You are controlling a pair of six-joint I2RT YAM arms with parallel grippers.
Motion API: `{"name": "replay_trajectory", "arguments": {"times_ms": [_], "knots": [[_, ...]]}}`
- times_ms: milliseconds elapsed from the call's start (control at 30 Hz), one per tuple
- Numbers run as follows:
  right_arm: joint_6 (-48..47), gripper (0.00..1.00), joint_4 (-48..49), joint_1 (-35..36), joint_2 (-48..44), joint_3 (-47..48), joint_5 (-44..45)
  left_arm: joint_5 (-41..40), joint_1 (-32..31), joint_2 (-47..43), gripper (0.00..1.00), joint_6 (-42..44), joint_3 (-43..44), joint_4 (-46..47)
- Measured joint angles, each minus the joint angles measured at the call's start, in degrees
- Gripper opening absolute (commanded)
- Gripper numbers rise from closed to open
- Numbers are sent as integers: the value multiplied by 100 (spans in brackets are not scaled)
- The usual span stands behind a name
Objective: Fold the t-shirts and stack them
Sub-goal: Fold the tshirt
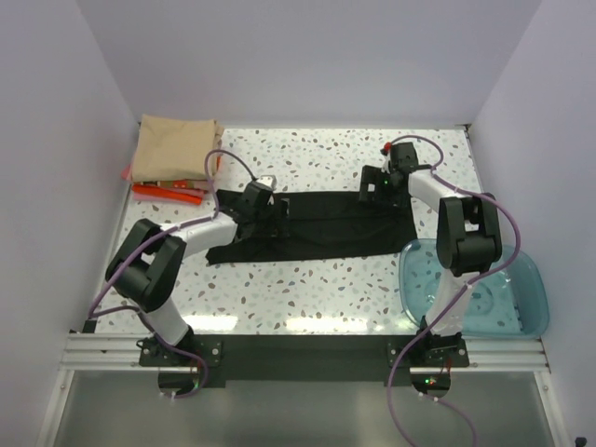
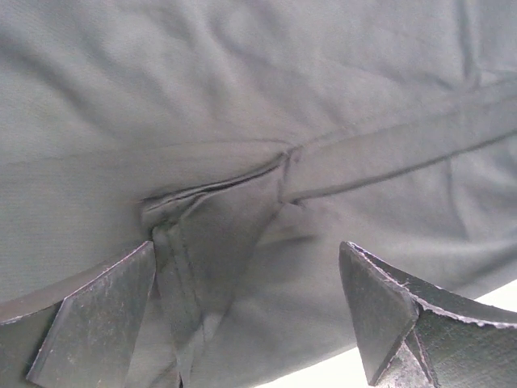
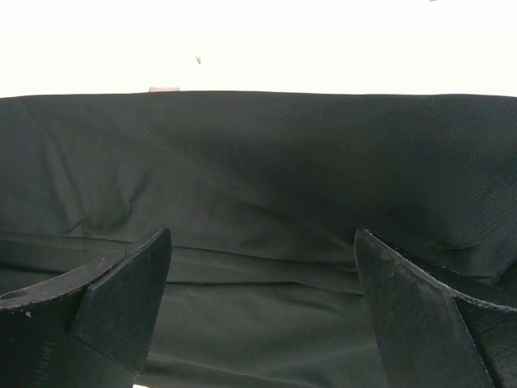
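Observation:
The black t-shirt [image 1: 312, 228] lies folded into a long strip across the middle of the table. My left gripper [image 1: 272, 212] is open just above the shirt's left part; in the left wrist view the dark cloth [image 2: 266, 145] with a seam and a fold fills the frame between the jaws. My right gripper [image 1: 377, 191] is open over the shirt's far right edge; the right wrist view shows black cloth [image 3: 266, 186] with a hem between the jaws. The tan-beige shirt [image 1: 174, 147] sits folded at the back left, on top of the red-orange shirt [image 1: 168, 192].
A translucent teal plastic bowl [image 1: 507, 279] stands at the near right, beside the right arm. White walls close in the speckled table [image 1: 307, 298] at the back and sides.

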Motion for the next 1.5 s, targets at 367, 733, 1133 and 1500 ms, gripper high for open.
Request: {"name": "replay_trajectory", "arguments": {"times_ms": [367,733,1133,1500], "knots": [[2,99,-11,-9,0,0,0,634,-177,-706,100,85,-673,345],[-2,99,-33,-37,2,0,0,1537,-295,-769,100,726,-769,761],[-2,99,-114,-70,0,2,-2,1858,-1078,-726,100,1169,-800,660],[-44,99,-170,-70,0,98,-48,-22,-962,-1606,100,682,-603,-400]]}}
